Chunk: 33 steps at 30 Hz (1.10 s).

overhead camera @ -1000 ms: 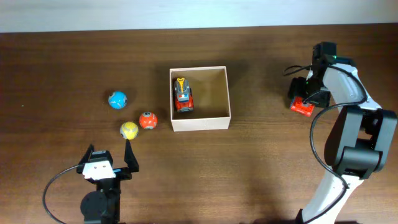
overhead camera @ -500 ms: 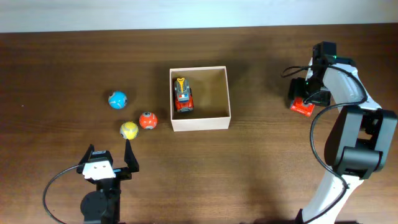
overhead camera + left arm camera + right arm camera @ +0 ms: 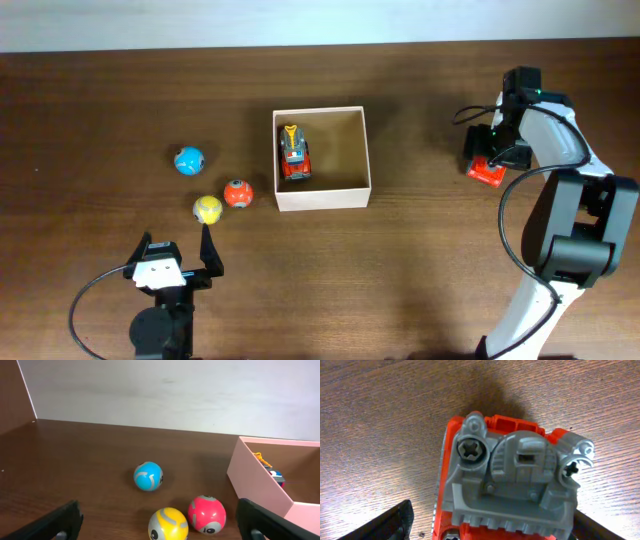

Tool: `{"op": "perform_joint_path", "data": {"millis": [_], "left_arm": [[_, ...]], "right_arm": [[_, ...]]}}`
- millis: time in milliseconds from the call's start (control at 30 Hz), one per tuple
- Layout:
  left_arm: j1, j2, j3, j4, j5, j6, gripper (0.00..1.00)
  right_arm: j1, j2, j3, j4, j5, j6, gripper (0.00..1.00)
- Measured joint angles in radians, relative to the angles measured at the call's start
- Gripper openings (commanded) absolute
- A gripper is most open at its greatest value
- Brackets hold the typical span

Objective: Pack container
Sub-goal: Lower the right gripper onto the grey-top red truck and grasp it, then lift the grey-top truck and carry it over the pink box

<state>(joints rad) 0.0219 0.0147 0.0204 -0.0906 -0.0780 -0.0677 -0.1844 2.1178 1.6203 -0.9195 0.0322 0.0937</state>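
Observation:
The container (image 3: 322, 198), a shallow cream-white box, sits mid-table with an orange toy car (image 3: 293, 152) along its left inside wall. It also shows at the right of the left wrist view (image 3: 255, 480). My right gripper (image 3: 484, 160) is open at the far right, straddling a red toy with a grey underside (image 3: 486, 173). In the right wrist view this toy (image 3: 515, 465) lies between the spread fingers (image 3: 487, 530), with a gap on its left side. My left gripper (image 3: 176, 240) is open and empty near the front left.
Three small balls lie left of the box: blue (image 3: 188, 160), yellow (image 3: 207, 209) and orange-red (image 3: 237, 193). In the left wrist view the yellow ball (image 3: 168, 525) and red ball (image 3: 206, 514) are just ahead of the fingers, the blue ball (image 3: 148, 476) farther off.

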Motion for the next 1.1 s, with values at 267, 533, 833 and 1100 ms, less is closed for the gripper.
{"op": "perform_joint_path", "data": {"millis": [267,533,833,1100], "left_arm": [[0.0,0.0,0.0,0.0,0.0,0.0,0.99],[0.0,0.0,0.0,0.0,0.0,0.0,0.99],[0.0,0.0,0.0,0.0,0.0,0.0,0.99],[0.0,0.0,0.0,0.0,0.0,0.0,0.99]], "right_arm": [[-0.001,0.037,0.0,0.0,0.01,0.009,0.82],[-0.001,0.04,0.0,0.002,0.051,0.06,0.77],[-0.001,0.04,0.0,0.006,0.056,0.066,0.63],[-0.001,0.04,0.0,0.005,0.057,0.063,0.62]]}}
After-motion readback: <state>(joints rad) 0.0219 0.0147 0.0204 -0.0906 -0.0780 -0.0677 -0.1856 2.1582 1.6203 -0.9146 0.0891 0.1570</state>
